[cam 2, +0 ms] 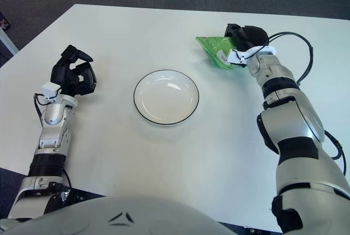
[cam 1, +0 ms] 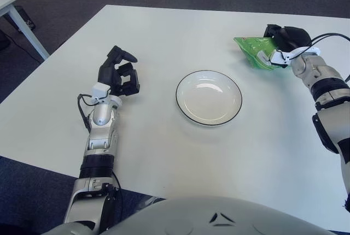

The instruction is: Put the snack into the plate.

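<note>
1 plate (cam 1: 188,109) between both hands

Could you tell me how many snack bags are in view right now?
1. The green snack bag is held in the right hand, above the table beyond and to the right of the plate. Nothing suggests another is hidden.
</note>
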Controlling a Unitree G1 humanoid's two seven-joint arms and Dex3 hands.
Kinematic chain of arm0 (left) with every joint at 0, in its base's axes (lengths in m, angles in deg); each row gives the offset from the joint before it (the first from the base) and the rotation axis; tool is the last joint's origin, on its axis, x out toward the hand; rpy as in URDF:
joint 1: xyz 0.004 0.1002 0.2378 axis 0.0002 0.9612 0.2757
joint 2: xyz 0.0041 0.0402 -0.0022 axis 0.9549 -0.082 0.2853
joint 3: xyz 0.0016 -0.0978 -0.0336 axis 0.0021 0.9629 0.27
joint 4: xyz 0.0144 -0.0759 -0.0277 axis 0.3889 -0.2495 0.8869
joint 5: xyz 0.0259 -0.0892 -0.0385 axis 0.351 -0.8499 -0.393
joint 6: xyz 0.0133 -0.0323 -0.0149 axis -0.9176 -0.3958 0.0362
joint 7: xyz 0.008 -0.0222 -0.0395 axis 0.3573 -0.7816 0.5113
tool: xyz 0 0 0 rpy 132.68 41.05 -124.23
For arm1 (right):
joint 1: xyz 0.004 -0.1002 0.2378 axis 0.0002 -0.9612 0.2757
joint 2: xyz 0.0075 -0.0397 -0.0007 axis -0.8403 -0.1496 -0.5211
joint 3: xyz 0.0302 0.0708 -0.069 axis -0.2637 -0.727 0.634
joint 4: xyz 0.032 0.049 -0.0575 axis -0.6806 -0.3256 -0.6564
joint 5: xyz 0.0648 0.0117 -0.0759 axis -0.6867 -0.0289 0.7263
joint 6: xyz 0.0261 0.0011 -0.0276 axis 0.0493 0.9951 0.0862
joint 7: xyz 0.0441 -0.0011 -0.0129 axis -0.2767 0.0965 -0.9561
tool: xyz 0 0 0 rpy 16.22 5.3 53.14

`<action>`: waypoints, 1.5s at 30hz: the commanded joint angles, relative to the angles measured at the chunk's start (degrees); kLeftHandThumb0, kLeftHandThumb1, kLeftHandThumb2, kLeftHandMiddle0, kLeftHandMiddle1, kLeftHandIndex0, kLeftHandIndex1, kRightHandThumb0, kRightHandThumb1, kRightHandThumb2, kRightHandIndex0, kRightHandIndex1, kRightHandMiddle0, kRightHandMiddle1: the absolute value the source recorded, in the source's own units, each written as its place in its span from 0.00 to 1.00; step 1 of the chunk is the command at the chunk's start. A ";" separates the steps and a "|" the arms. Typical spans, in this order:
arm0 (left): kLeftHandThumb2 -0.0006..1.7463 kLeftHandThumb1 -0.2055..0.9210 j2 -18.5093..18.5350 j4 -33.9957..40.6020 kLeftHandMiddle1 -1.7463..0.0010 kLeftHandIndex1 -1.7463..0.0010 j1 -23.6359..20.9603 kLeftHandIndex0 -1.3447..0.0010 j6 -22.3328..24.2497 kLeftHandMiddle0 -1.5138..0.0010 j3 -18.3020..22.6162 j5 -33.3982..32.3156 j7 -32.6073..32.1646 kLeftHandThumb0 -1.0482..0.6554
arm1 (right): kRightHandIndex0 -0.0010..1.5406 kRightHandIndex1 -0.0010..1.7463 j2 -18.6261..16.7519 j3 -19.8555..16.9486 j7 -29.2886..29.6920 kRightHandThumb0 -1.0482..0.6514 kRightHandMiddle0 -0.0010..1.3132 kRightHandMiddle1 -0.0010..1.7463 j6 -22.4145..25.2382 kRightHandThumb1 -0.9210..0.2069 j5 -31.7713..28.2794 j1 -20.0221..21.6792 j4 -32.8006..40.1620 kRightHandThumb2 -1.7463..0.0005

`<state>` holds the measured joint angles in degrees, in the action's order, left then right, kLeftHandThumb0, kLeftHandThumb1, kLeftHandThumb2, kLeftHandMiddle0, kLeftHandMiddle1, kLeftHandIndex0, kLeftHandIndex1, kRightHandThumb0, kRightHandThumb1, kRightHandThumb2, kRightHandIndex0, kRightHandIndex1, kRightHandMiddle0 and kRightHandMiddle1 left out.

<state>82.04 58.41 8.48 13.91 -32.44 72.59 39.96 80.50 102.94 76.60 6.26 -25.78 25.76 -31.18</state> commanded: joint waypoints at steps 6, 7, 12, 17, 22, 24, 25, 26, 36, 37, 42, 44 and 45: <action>0.67 0.56 -5.62 -9.54 0.00 0.00 11.01 0.61 -0.70 0.27 -1.49 -0.44 -0.39 0.35 | 0.59 0.89 0.11 -2.62 -1.38 0.62 0.51 1.00 -3.46 0.83 -2.45 -2.78 1.44 0.07; 0.67 0.56 -5.63 -9.55 0.00 0.00 11.01 0.61 -0.67 0.27 -1.47 -0.51 -0.35 0.35 | 0.59 0.89 0.27 -2.93 -1.64 0.62 0.50 1.00 -3.76 0.83 -2.67 -2.73 1.80 0.07; 0.67 0.56 -5.88 -10.61 0.00 0.00 10.36 0.61 -0.90 0.26 -1.43 -0.60 -0.48 0.35 | 0.59 0.90 1.48 -5.10 -3.32 0.62 0.49 1.00 -5.29 0.82 -3.93 -1.05 5.66 0.07; 0.68 0.56 -5.86 -11.50 0.00 0.00 9.82 0.61 -1.16 0.25 -1.50 -0.24 -0.77 0.35 | 0.60 0.89 1.88 -6.94 -4.21 0.62 0.50 1.00 -5.64 0.84 -5.04 -0.87 9.06 0.06; 0.67 0.56 -5.56 -12.06 0.00 0.00 9.48 0.61 -0.91 0.26 -1.58 0.37 -1.18 0.35 | 0.59 0.93 1.61 -10.51 -6.96 0.62 0.49 1.00 -6.53 0.84 -8.49 -1.90 16.05 0.05; 0.67 0.57 -5.49 -12.27 0.00 0.00 9.26 0.61 -0.65 0.27 -1.51 0.35 -1.23 0.36 | 0.58 0.95 1.36 -11.30 -7.17 0.62 0.49 1.00 -7.43 0.83 -9.07 -2.09 17.74 0.04; 0.67 0.57 -5.48 -12.33 0.00 0.00 9.20 0.61 -0.58 0.27 -1.48 0.30 -1.21 0.36 | 0.58 0.95 1.28 -11.56 -7.30 0.62 0.49 1.00 -7.79 0.84 -9.20 -2.18 18.52 0.04; 0.67 0.57 -5.46 -12.39 0.00 0.00 9.15 0.61 -0.60 0.27 -1.48 0.28 -1.16 0.36 | 0.57 0.96 1.20 -11.89 -7.77 0.62 0.49 1.00 -8.13 0.84 -9.46 -2.43 20.32 0.04; 0.66 0.57 -5.22 -12.81 0.00 0.00 8.67 0.62 -0.21 0.27 -1.58 0.76 -1.59 0.36 | 0.57 0.98 0.47 -14.91 -12.75 0.62 0.51 1.00 -7.14 0.86 -11.66 -7.39 38.33 0.01; 0.66 0.58 -5.21 -12.83 0.00 0.00 8.60 0.62 -0.04 0.27 -1.59 0.80 -1.66 0.36 | 0.58 0.98 0.22 -15.14 -12.91 0.62 0.51 1.00 -7.42 0.87 -11.78 -7.59 39.26 0.01; 0.66 0.58 -5.19 -12.84 0.00 0.00 8.52 0.62 0.21 0.28 -1.69 0.92 -1.96 0.36 | 0.58 0.98 -0.88 -15.61 -13.88 0.62 0.52 1.00 -8.13 0.88 -11.73 -8.10 42.21 0.00; 0.66 0.58 -5.19 -12.94 0.00 0.00 8.45 0.62 0.13 0.28 -1.78 0.97 -2.11 0.36 | 0.58 0.98 -1.25 -15.82 -14.88 0.62 0.52 1.00 -8.17 0.88 -12.19 -8.41 43.30 0.00; 0.66 0.58 -5.18 -12.97 0.00 0.00 8.43 0.62 0.09 0.28 -1.81 0.97 -2.17 0.36 | 0.58 0.98 -1.44 -15.95 -15.44 0.62 0.52 1.00 -8.15 0.88 -12.45 -8.60 43.87 0.00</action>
<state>82.04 53.42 6.84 13.42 -32.81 72.98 38.96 80.08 88.34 63.10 -1.45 -36.04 18.53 9.28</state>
